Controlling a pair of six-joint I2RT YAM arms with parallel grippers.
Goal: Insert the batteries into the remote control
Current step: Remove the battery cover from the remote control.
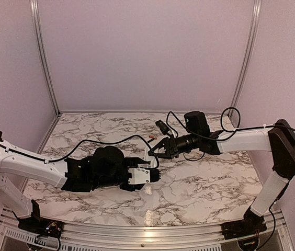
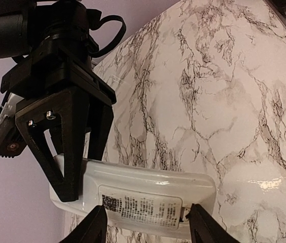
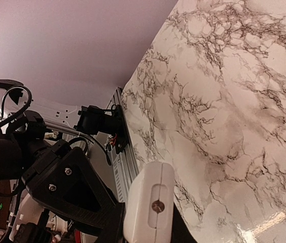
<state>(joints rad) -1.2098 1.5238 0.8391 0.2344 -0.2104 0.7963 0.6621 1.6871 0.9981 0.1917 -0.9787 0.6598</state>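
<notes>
- Two things fill the top view most: the marble table and the pale walls around it. The wrist views show only bits of them.
- Two white and black arms reach in toward the middle, the left arm from one side and the right arm from the other. Only the top view shows them whole.
- One black cable loops over the left arm.
- The left gripper and the right gripper meet near the middle of the table. From above they look like one dark clump.
- The left wrist view shows much more. The left gripper's two fingers sit about half spread, both on the same side of the remote. They do not hold it; the right gripper alone holds it up off the table.
- In that same view the right gripper comes down on one end of the remote. Its jaws are nearly closed, and it looks to be pinching that thin end.
- The remote's plain back faces the left wrist camera, with a printed label on it. The top view hardly shows the remote.
- The right wrist view shows the remote end-on and very close, with a slot and a small round dot.
- One tiny red thing lies on the table just behind the right gripper. It may be a battery, but it is too small to tell. Only the top view shows it.
</notes>
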